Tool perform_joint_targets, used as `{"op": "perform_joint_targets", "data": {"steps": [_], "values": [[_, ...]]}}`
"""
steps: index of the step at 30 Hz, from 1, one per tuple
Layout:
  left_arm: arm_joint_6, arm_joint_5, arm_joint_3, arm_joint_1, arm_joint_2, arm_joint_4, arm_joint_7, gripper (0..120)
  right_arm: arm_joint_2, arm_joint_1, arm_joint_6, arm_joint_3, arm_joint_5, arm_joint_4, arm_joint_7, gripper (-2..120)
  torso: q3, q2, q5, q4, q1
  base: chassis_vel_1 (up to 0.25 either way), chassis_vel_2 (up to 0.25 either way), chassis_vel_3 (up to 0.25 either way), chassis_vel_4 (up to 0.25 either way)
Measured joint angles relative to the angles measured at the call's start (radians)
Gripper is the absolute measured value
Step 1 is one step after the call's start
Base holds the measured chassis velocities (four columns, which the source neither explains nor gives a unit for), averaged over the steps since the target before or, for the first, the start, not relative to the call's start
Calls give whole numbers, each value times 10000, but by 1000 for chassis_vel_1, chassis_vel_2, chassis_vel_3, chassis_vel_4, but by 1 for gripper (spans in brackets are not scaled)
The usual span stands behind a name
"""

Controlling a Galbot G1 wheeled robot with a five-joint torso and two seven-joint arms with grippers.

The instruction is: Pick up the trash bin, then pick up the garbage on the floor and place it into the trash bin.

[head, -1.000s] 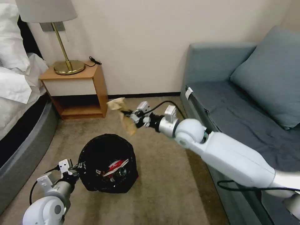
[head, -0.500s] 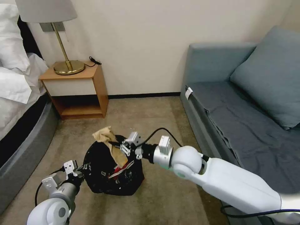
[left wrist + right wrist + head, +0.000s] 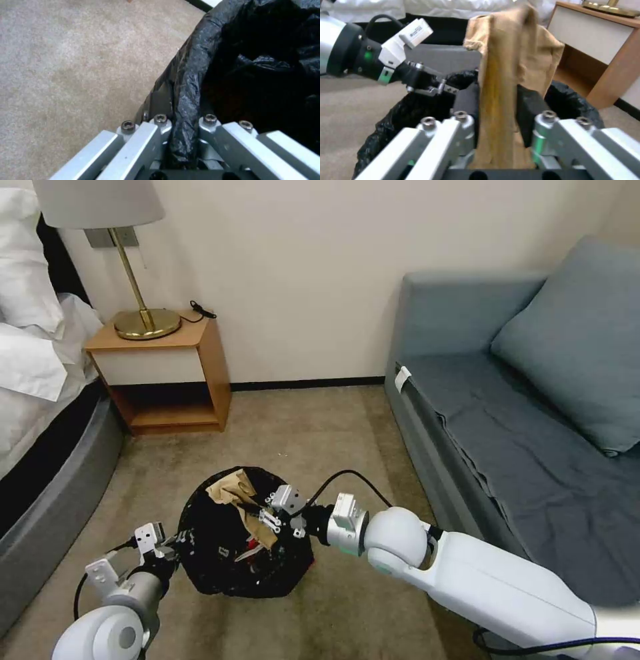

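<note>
trash bin point(image 3: 227, 573), lined with a black bag, sits on the carpet point(image 3: 320, 440) at about 6 o'clock in the head view. at its 9 o'clock rim the left gripper point(image 3: 175, 541) has its jaws pinched narrow on the bagged edge. at 3 o'clock the right gripper point(image 3: 261, 511) reaches over the opening, jaws opening to release the tan paper scrap point(image 3: 237, 497); a red-and-white wrapper point(image 3: 257, 549) lies inside.
</note>
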Motion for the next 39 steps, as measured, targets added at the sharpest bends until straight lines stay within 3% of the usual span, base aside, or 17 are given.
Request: {"op": "perform_joint_targets", "data": {"steps": [15,17,18,20,23,27,31,33,39], "values": [[89,-226,91,-57,-3,7,-193,4,-153,-331,-7,359,-489,138,-281,77,1,0,0,0,0,0,0,0,0],[131,-391,80,-104,54,166,-424,4,-268,-662,22,913,-655,356,-286,96,0,0,0,1,0,0,0,0,0],[137,-463,80,-137,70,248,-560,4,-336,-801,28,1145,-696,465,-286,99,0,0,-1,0,0,0,0,0,0],[137,-515,87,-159,76,291,-669,4,-373,-880,31,1263,-708,524,-285,99,0,0,-1,0,0,0,0,0,0],[172,-942,172,-349,80,554,-1586,4,-649,-1404,71,1925,-768,918,-284,100,0,1,-1,0,0,0,0,0,0],[225,-1068,202,-472,110,818,-1978,4,-919,-2032,140,2599,-861,1230,-284,100,0,0,-1,-1,0,0,0,0,0],[228,-1093,187,-514,134,989,-2034,4,-1057,-2676,143,3205,-976,1450,-240,100,1,0,0,0,0,0,0,0,0],[221,-1106,155,-541,170,1197,-2031,4,-1110,-3749,-88,4124,-1131,1888,223,100,1,0,0,0,-1,0,0,0,0],[149,-1034,135,-573,252,1427,-1880,4,-990,-5232,-543,5476,-1333,2618,1228,100,0,1,0,1,0,0,0,0,0]]}}
